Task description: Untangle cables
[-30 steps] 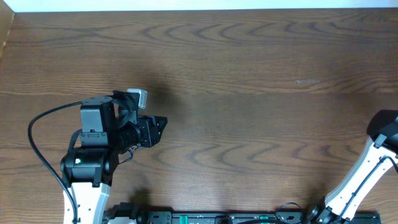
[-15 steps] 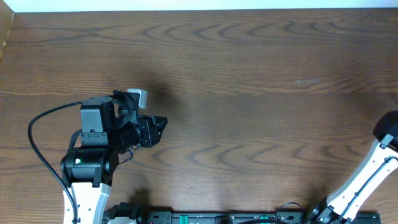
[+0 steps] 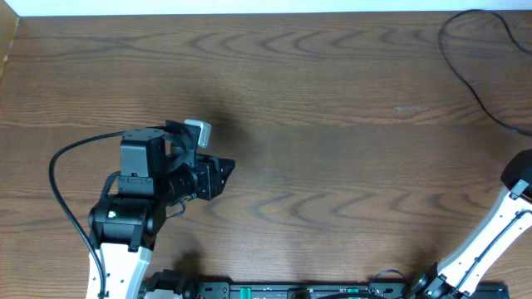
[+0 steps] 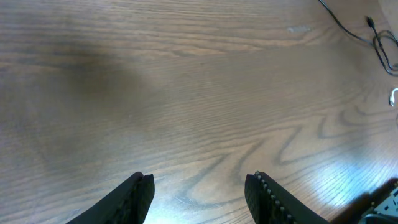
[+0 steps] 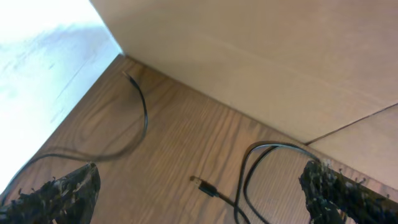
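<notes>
Black fingers of the right pincer [image 5: 199, 196] stand spread wide, with nothing pinched between them. On the wooden table [image 5: 168, 137] beneath the gap lie thin black cords [image 5: 145, 118]. One curves from near the beige wall [image 5: 261, 62] round toward one finger. Another loops just beside the other finger, and a small plug [image 5: 200, 182] lies between the two. Seen from overhead, the cords sit in the far right corner of the table. The left pincer [image 4: 199, 199] hangs over bare wood on the left side, well apart from the cords. Its fingers are parted and hold nothing.
</notes>
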Motion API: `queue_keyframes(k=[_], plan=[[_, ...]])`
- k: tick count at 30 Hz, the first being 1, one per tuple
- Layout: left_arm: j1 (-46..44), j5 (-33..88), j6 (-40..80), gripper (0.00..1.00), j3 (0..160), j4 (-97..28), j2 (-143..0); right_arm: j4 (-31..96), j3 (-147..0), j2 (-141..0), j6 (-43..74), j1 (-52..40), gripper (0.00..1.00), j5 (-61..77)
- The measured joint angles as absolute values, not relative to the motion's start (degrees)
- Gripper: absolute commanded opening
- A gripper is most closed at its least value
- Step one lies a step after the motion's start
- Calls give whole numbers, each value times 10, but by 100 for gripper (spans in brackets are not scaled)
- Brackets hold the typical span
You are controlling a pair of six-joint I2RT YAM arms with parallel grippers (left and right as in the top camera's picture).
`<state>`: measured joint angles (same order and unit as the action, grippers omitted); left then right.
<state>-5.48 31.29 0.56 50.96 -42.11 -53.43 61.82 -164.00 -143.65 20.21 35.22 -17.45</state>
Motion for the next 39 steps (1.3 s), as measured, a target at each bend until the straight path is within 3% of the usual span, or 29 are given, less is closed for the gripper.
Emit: queue_keyframes(k=[4, 10, 16, 26, 39], plan=[[-65, 312, -1, 53, 510, -416, -534, 616, -1618, -1437, 168, 343, 99, -127], [-65, 312, -1, 53, 510, -415, -535, 597, -1543, -1437, 28, 328, 99, 63], [-65, 312, -1, 53, 510, -415, -535, 551, -1418, -1437, -49, 259, 99, 142], [-65, 312, -3, 53, 510, -415, -535, 458, -1332, -1440, -74, 128, 99, 63], [-65, 312, -13, 53, 510, -415, -535, 465, -1330, -1440, -78, 126, 99, -82]])
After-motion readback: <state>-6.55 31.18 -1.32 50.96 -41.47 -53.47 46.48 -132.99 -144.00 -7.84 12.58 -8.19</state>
